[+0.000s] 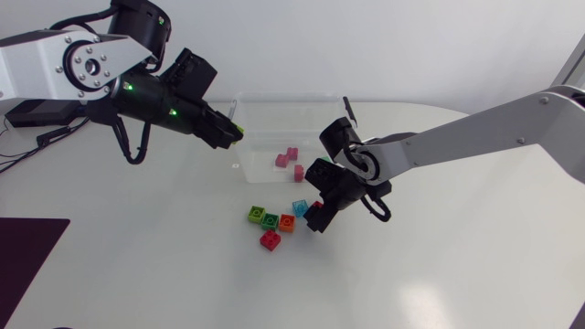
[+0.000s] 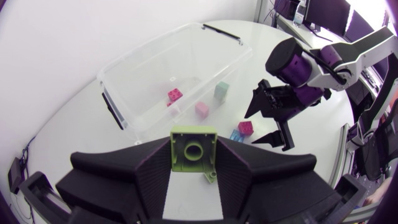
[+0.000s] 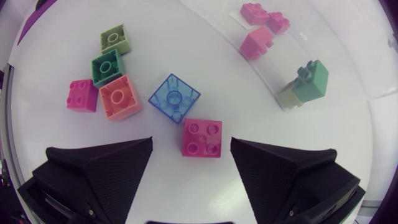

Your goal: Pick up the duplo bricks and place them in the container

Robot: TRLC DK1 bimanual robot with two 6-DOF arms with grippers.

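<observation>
My left gripper (image 1: 234,133) (image 2: 194,157) is shut on a light green brick (image 2: 193,147), held in the air beside the left end of the clear container (image 1: 322,102) (image 2: 130,65). Inside the container lie three pink bricks (image 1: 286,158) (image 2: 175,95) and a pale green one (image 2: 221,90) (image 3: 311,79). My right gripper (image 1: 320,213) (image 3: 191,146) hangs open just in front of the container. A pink-red brick (image 3: 202,137) (image 2: 245,127) sits between its fingers with a gap on each side. A clear blue brick (image 3: 175,97) (image 1: 299,206) lies just ahead of it.
To the left of the right gripper, a cluster of bricks lies on the white table: olive (image 1: 255,215) (image 3: 115,38), dark green (image 1: 270,219) (image 3: 105,66), orange (image 1: 287,222) (image 3: 120,97) and red (image 1: 271,239) (image 3: 82,95). A dark mat (image 1: 27,251) covers the near left corner.
</observation>
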